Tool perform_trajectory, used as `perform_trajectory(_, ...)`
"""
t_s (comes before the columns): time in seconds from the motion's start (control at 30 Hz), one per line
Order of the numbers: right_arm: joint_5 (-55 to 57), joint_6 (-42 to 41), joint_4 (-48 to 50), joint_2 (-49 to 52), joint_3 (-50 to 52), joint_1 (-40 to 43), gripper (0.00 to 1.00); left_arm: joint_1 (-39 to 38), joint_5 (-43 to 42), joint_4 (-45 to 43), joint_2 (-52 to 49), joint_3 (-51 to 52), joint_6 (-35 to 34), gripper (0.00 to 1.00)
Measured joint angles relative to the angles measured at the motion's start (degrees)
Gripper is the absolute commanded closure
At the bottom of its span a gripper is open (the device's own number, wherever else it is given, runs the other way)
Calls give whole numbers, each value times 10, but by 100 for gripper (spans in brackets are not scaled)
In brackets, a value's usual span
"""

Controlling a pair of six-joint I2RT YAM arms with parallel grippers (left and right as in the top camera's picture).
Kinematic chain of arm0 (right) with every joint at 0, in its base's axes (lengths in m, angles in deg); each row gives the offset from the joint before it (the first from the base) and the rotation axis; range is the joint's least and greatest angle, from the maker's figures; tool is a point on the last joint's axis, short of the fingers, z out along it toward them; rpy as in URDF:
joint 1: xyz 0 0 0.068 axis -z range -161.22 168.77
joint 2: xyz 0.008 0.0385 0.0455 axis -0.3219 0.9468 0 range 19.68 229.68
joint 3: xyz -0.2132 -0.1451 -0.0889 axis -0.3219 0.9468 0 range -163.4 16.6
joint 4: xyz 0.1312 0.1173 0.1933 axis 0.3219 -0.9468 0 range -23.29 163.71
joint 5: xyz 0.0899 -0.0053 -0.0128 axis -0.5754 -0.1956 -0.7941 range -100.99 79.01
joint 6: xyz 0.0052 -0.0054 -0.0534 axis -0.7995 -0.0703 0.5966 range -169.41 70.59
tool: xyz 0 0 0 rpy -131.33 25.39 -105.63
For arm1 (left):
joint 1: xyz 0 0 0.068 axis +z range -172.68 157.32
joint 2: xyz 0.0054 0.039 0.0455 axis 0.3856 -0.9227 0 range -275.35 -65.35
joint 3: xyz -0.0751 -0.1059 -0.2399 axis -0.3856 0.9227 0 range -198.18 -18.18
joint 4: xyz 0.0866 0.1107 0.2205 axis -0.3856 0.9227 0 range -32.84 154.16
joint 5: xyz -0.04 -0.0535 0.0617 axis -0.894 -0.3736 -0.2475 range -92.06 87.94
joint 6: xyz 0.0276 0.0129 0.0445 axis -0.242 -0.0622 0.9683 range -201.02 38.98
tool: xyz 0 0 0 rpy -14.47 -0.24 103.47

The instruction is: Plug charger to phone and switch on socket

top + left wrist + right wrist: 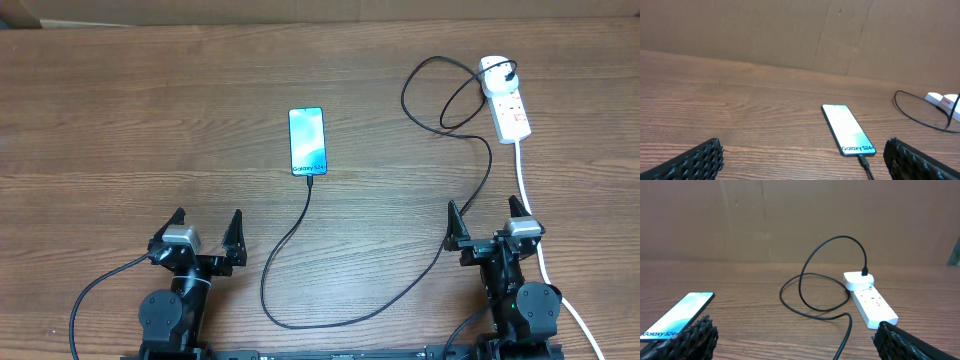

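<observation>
With the charger [840,236] apparently seated in the phone [308,141] mid-worktop and plugged into the far-right socket [508,105], only switching remains; left end effector [208,214] and right end effector [484,204] stand apart, empty.

You see a matt, grained wood tabletop [120,120]. The phone [308,141] has a glossy glass face, the socket [507,100] is smooth white plastic, and the charger [840,237] is matt black. The left hand [802,152] has knobbly black pads [695,160].
</observation>
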Motion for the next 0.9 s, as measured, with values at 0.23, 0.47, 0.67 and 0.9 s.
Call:
perform_trajectory(0.23, 0, 0, 0, 0, 0, 0, 0, 0, 2, 0, 0, 0, 15, 0)
perform_trajectory(0.47, 0, 0, 0, 0, 0, 0, 0, 0, 10, 2, 0, 0, 43, 0)
perform_trajectory(0.67, 0, 0, 0, 0, 0, 0, 0, 0, 12, 2, 0, 0, 58, 1)
perform_trajectory(0.9, 0, 0, 0, 0, 0, 0, 0, 0, 12, 2, 0, 0, 66, 0)
